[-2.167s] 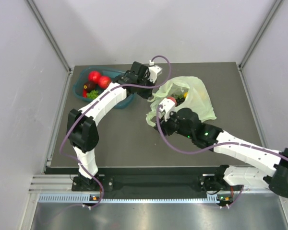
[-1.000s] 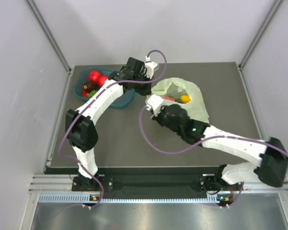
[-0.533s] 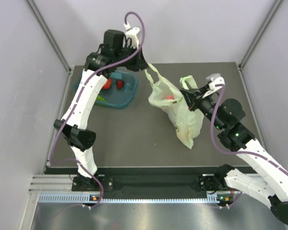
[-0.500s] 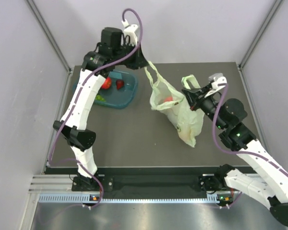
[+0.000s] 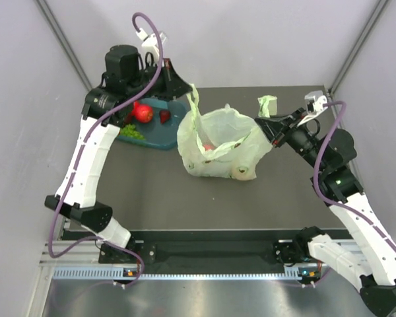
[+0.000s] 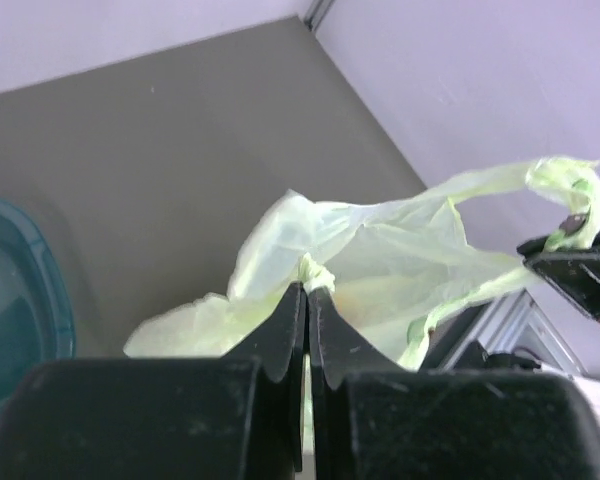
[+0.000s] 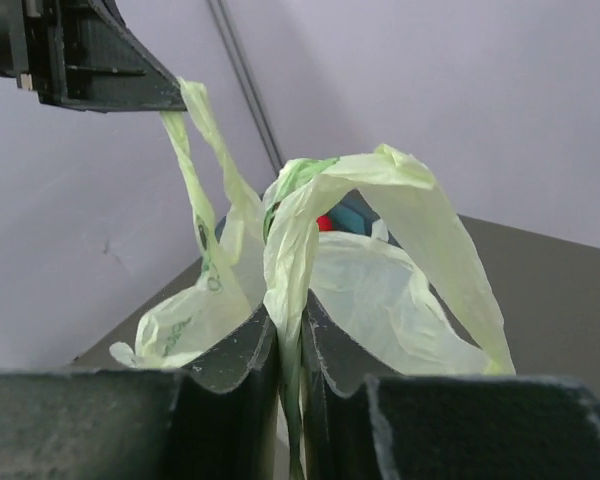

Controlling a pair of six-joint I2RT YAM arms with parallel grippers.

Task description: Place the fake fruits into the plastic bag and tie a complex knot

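– Left tool (image 6: 306, 295) was doing what?
– Pressed together, pinching one handle (image 6: 315, 270) of the plastic bag (image 5: 218, 142). The right tool (image 7: 288, 325) pinched the other handle (image 7: 290, 240).
– And the bag?
– Stretched between them, base on the counter (image 5: 185, 198), a red fruit (image 5: 208, 146) inside. More fake fruits (image 5: 144, 113) lay in the teal tray (image 5: 175, 132).

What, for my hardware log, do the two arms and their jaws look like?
The left arm and the right arm both have rounded white link shells, with black joints and black wrist heads. A purple cable loops loosely along each arm. The jaws are matte black and wedge-shaped, with notched inner edges. No lettering is legible.
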